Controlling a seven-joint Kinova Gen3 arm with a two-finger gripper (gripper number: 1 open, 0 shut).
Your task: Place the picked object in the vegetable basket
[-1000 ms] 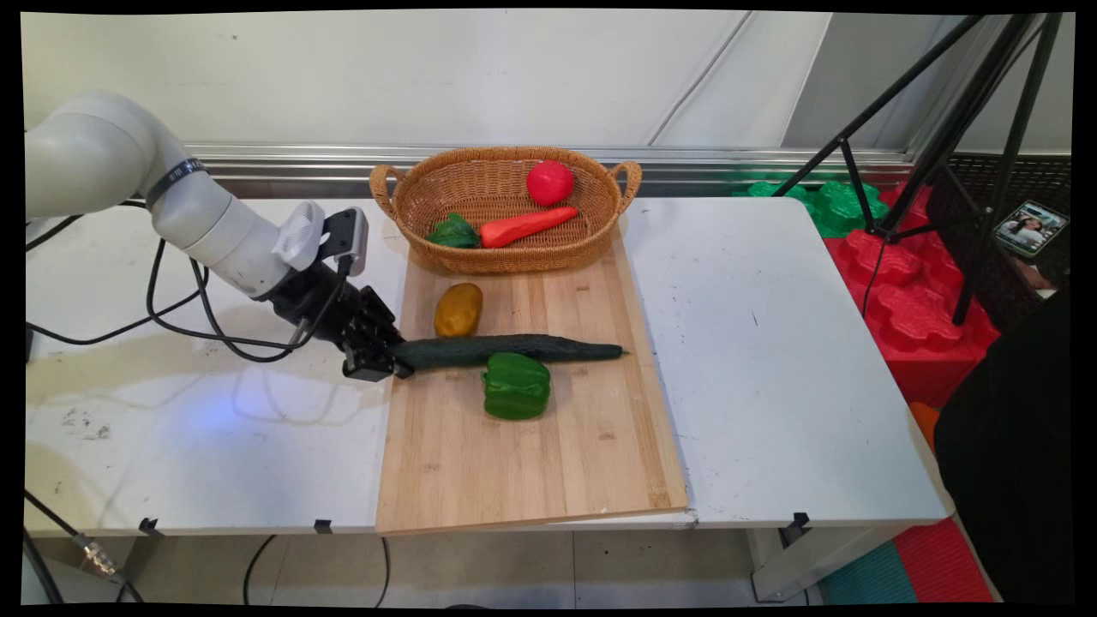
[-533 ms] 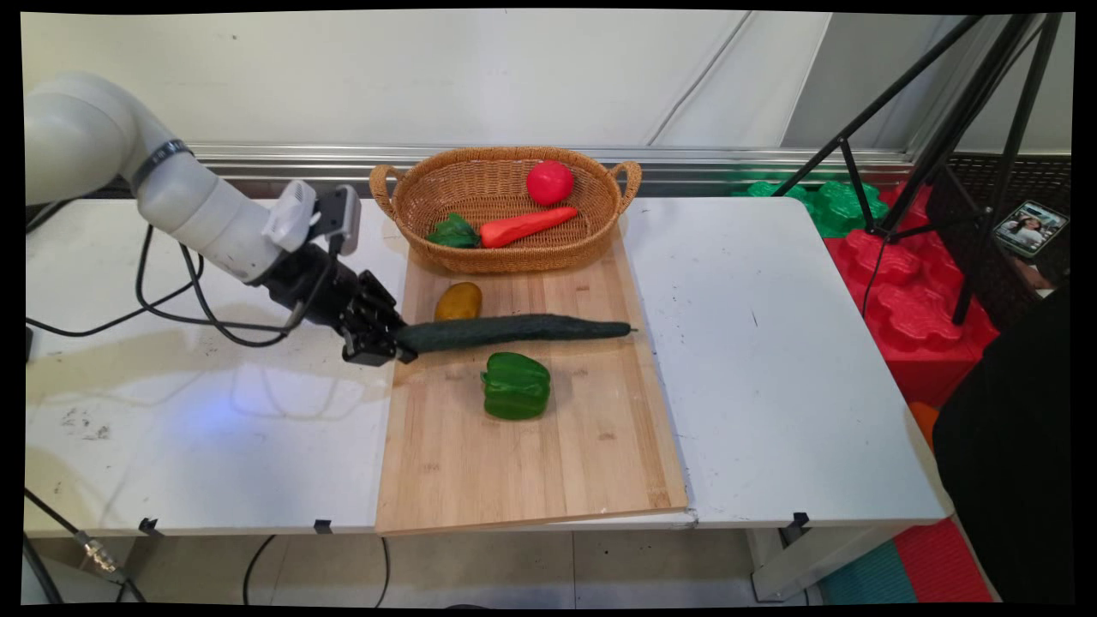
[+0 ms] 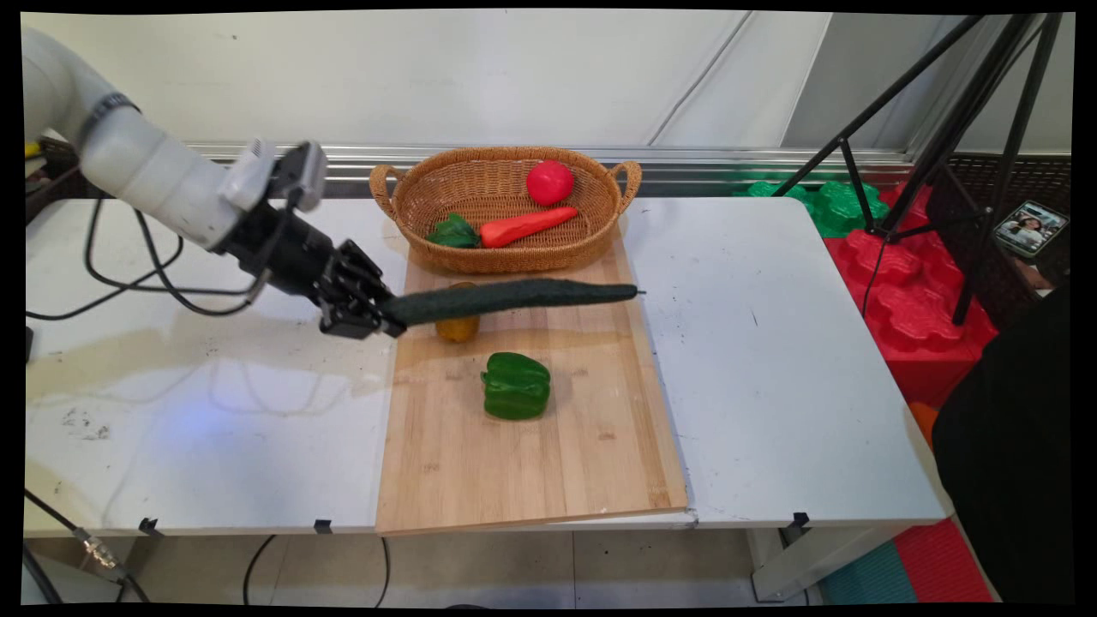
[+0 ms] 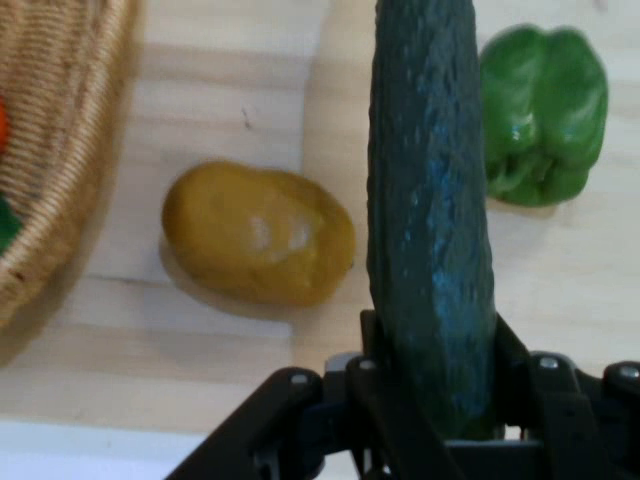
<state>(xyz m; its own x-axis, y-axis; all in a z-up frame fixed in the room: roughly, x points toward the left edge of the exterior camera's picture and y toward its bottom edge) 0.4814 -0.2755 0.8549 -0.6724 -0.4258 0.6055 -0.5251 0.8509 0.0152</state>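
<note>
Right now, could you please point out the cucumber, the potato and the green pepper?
cucumber (image 3: 514, 297), main view, middle of its body.
potato (image 4: 258, 234), hand view, centre of its skin.
green pepper (image 3: 515, 386), main view, its top.

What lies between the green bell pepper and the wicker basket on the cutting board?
In the main view, the cucumber held in the end effector crosses there above the potato, between pepper and basket.
</note>
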